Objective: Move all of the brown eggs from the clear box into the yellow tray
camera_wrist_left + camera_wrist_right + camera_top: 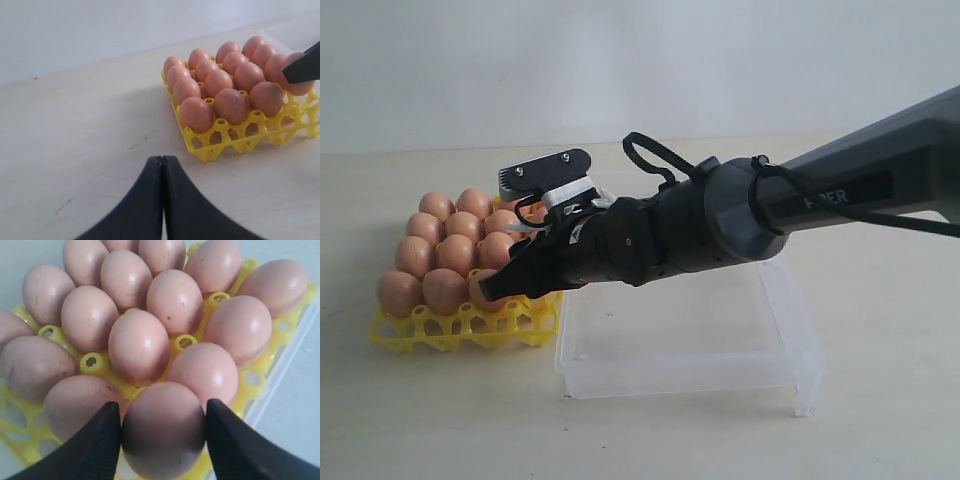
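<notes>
Right gripper [498, 285], exterior view: my jaws stand partly spread and are clamped on one egg [485, 288] at the corner of the tray [460, 330] nearest the box [680, 378]. The other eggs [445, 250] sit in the tray's cups just beyond the gripper. The box lies just beside the tray, under my right arm.

Left wrist view: my left gripper [162, 162] has its jaws pressed together with nothing between them. It hangs over the bare table [75, 150], apart from the tray [215, 145]. One right finger [305, 70] lies against the egg [300, 89].

Right wrist view: my fingers [100, 440] touch both sides of the egg [162, 435]. The other eggs [140, 345] are packed close behind it. I cannot tell whether the egg rests in a cup.
</notes>
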{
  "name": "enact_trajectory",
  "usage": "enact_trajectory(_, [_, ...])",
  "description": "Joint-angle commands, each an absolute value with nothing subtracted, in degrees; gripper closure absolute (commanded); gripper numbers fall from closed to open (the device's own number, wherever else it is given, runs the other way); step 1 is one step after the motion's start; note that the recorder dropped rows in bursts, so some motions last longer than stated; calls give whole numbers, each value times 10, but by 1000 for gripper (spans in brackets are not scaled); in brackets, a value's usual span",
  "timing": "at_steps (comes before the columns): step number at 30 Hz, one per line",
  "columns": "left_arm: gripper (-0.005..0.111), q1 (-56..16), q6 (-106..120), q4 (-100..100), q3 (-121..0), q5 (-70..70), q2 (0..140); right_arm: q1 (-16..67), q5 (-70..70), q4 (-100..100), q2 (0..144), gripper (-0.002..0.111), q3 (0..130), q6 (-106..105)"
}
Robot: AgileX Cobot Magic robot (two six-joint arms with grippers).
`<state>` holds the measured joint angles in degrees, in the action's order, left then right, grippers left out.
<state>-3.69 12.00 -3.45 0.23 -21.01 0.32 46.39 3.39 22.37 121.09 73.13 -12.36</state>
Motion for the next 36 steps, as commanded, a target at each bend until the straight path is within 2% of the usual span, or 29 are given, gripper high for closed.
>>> enact_trajectory(1, [107,-39,120,-35,0,-207,0,460,49,223,1212,95,730,-122])
enact_trajectory(8, [107,-39,120,-35,0,-207,0,460,50,223,1212,63,730,-122])
enact_trajectory(11, [107,-39,120,-35,0,-207,0,460,50,223,1212,54,730,-124])
enact_trajectory(16, [107,-39,120,-35,0,-207,0,460,50,223,1212,46,730,-124])
enact_trajectory(23, [107,-39,120,-35,0,-207,0,460,40,223,1193,46,730,-124])
enact_trajectory(25, [107,-39,120,-35,0,-207,0,460,36,223,1176,49,730,-124])
enact_trajectory(26, [107,-39,120,-35,0,-207,0,460,33,221,1163,54,730,-127])
enact_trajectory(28, [107,-39,120,-35,0,-207,0,460,6,212,1117,81,730,-163])
enact_trajectory(29, [107,-39,120,-35,0,-207,0,460,-34,194,1087,103,730,-186])
enact_trajectory(30, [107,-39,120,-35,0,-207,0,460,-51,188,1070,108,724,-192])
enact_trajectory(32, [107,-39,120,-35,0,-207,0,460,-44,188,1014,108,677,-212])
enact_trajectory(36, [107,-39,120,-35,0,-207,0,393,98,193,870,108,487,-213])
